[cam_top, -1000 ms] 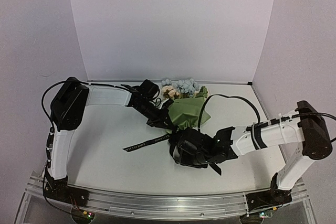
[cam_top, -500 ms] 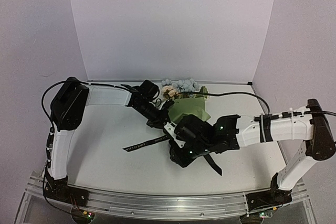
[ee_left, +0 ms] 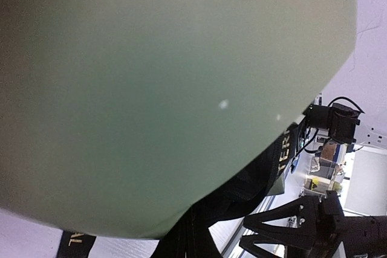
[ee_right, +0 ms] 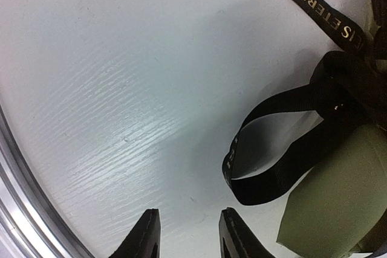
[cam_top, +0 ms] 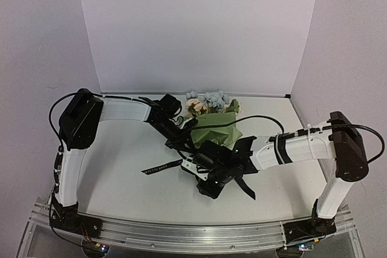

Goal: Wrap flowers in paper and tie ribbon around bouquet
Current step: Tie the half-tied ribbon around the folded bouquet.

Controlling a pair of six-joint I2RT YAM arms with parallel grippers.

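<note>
The flowers (cam_top: 208,99) lie wrapped in paper (cam_top: 217,128) mid-table (cam_top: 121,161), the ribbon (ee_right: 314,13) is looped but seemingly unknotted, the left end effector (cam_top: 181,142) is closed by the stems, and the right end effector (ee_right: 187,216) is apart and empty.

One bouquet (cam_top: 219,129), one ribbon (cam_top: 162,166), two robot arms (cam_top: 126,112) (cam_top: 297,147)

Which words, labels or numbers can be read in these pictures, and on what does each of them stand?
"ETERNAL": gold letters on the black ribbon, right wrist view.
"TER": part of a word on the same ribbon, left wrist view; the rest is hidden.
Pale lettering on the ribbon's loose end, top view: too small to read.
No other text, label or number can be read.
</note>
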